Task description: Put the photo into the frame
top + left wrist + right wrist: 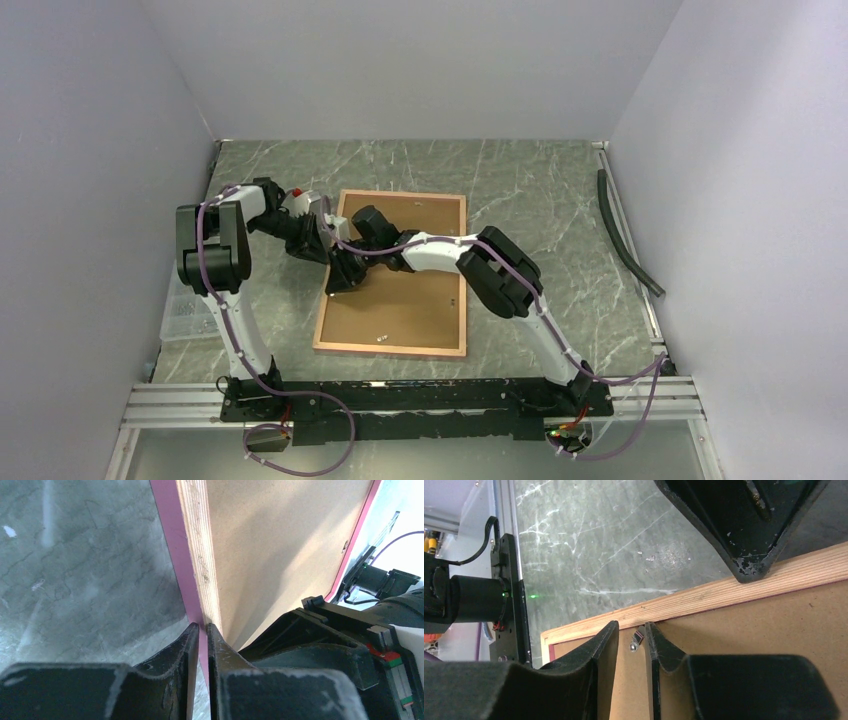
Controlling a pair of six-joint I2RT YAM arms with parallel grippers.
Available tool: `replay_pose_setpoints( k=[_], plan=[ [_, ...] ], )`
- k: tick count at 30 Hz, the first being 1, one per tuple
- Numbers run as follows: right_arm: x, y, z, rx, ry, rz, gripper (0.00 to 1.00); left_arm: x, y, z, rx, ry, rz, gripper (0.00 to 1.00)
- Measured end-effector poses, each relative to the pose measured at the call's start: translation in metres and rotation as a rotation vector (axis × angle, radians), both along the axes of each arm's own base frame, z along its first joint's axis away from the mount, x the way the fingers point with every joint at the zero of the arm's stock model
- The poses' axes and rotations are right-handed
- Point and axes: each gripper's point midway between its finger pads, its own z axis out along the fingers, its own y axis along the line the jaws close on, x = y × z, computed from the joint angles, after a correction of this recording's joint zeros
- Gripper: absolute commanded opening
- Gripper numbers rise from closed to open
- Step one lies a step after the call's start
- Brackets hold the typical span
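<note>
The frame [464, 270] lies face down on the marble table, its light wood rear [704, 597] up and a brown backing board [430, 310] set in it. My left gripper [328, 254] is nearly shut at the frame's left edge, with nothing pinched between its fingertips [220, 635]. My right gripper [338, 286] hovers low over the board just inside that edge, open by a narrow gap [631, 627]. A small metal clip [635, 641] stands between its fingers, close to the right one. The photo is hidden.
A black hose [625, 235] lies along the table's right side. A clear plastic box [185, 310] sits at the left wall. The aluminium base rail [400, 395] runs along the near edge. Grey walls enclose three sides.
</note>
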Motion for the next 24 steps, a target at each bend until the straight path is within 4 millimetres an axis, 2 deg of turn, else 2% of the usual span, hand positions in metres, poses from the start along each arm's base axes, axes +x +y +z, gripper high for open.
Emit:
replay_pose_setpoints(
  k=[24],
  plan=[
    [-0.0024, 0.0009, -0.0034, -0.034, -0.072, 0.022, 0.26, -0.0007, -0.0030, -0.0005, -0.010, -0.001, -0.001, 0.12]
  ],
)
